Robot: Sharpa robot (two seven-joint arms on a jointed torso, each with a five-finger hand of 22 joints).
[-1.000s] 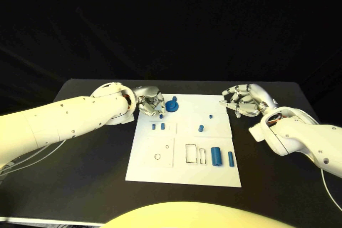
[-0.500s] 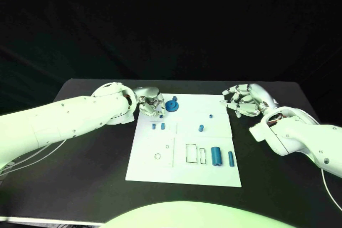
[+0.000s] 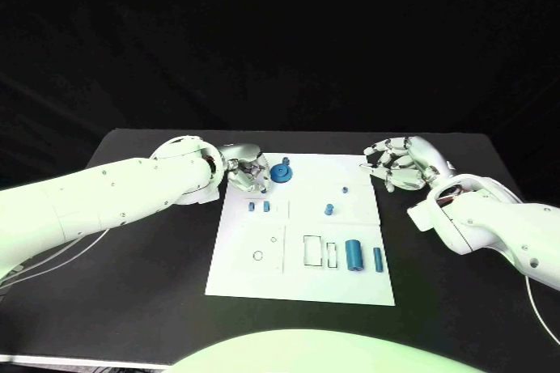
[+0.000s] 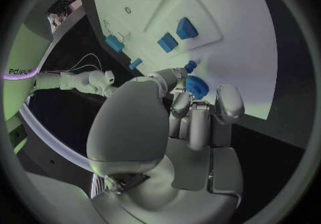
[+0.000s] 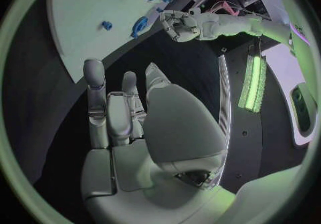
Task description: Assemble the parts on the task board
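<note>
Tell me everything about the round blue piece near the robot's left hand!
The round blue piece looks like a small plastic wheel or gear with a raised stub on top. It sits at the far edge of the white task board. The left hand is right beside it, its fingertips at its rim; whether they touch is unclear.

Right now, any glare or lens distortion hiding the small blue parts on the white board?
Head view: even light, white task board evenly lit, blue parts readable. Left wrist view: fisheye bends the board's edges; the silver left hand covers part of the blue round part.
</note>
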